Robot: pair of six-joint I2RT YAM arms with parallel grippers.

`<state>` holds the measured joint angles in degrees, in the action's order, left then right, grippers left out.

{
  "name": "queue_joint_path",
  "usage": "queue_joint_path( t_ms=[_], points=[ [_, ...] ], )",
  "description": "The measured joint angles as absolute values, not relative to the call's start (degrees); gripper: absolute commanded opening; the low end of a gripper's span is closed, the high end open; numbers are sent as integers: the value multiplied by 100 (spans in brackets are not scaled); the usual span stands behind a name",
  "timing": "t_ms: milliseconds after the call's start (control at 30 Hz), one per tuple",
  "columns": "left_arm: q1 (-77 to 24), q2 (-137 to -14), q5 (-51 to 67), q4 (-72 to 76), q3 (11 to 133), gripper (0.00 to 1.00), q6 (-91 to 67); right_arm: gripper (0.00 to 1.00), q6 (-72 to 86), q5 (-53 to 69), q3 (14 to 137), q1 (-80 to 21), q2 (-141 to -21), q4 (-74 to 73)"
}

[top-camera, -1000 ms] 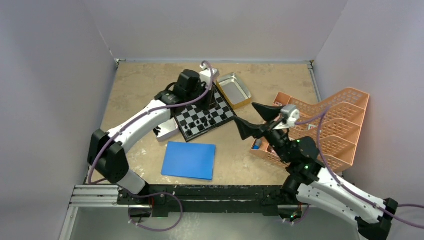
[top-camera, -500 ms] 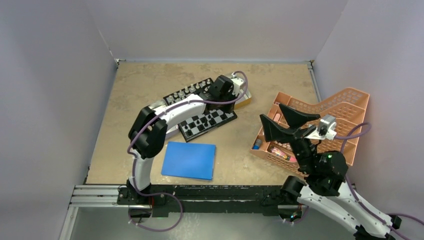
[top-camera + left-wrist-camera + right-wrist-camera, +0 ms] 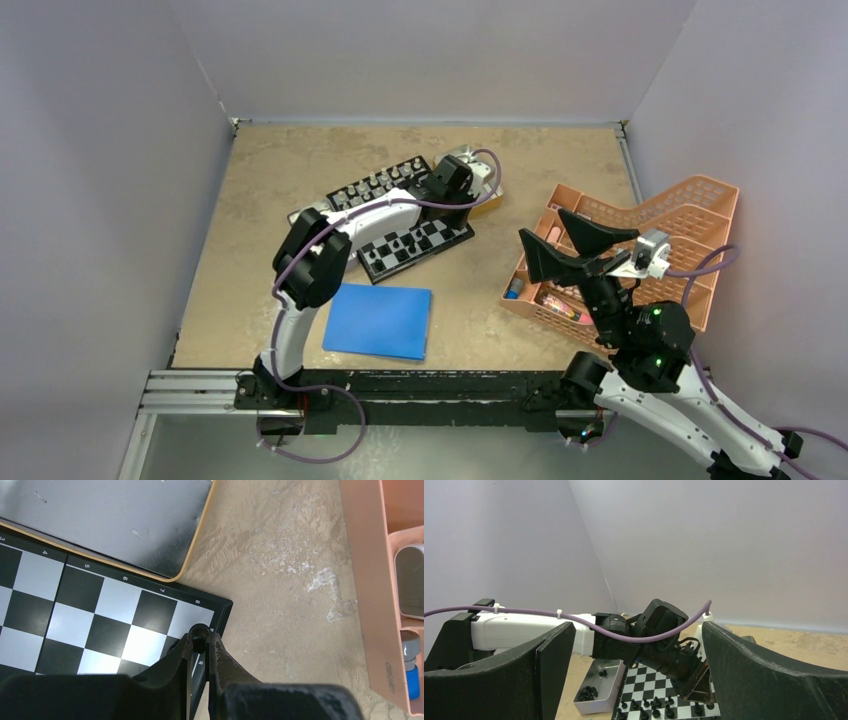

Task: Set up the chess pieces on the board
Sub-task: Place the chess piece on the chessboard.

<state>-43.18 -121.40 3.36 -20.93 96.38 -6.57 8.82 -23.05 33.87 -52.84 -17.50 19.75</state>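
Observation:
The board (image 3: 425, 235) lies mid-table, with silvery-white pieces (image 3: 375, 183) along its far edge and black pieces (image 3: 405, 241) near its front edge. My left gripper (image 3: 462, 212) reaches over the board's right corner. In the left wrist view it (image 3: 200, 636) is shut on a black chess piece (image 3: 200, 630) over the corner square of the board (image 3: 100, 625). My right gripper (image 3: 568, 243) is wide open and empty, raised above the orange organizer. In the right wrist view it (image 3: 638, 630) faces the board (image 3: 659, 690).
A gold-rimmed metal tray (image 3: 110, 520) lies against the board's right edge. Another metal tray (image 3: 596, 690) left of the board holds several black pieces. A blue sheet (image 3: 378, 320) lies in front. An orange tiered organizer (image 3: 660, 240) with small items stands right.
My left arm has come down to the board's right corner. My right arm has pulled back from the board towards the orange organizer.

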Motion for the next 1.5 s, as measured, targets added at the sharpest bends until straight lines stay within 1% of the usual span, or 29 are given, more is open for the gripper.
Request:
queue_joint_path(
  t_ms=[433,633,767,933,1033,1267,1500],
  points=[
    [-4320,-12363,224,-2099,9730,3,-615,99,884,-2303,3387,-5282,-1750,1968],
    [-4320,-12420,165,-2099,9730,5,-611,99,882,-2303,3387,-5282,-1750,1959],
    [-4320,-12442,137,-2082,9730,10,-572,99,880,-2305,3387,-5282,-1750,1959],
    [-4318,-12455,126,-2064,9738,17,-510,99,880,-2303,3387,-5282,-1750,1959],
    [-4320,-12464,126,-2064,9747,20,-491,99,878,-2305,3387,-5284,-1750,1962],
    [-4320,-12481,126,-2117,9762,30,-484,99,878,-2305,3385,-5282,-1767,1981],
    [-4320,-12453,191,-2200,9830,34,-499,99,880,-2305,3385,-5284,-1911,2012]
  ],
)
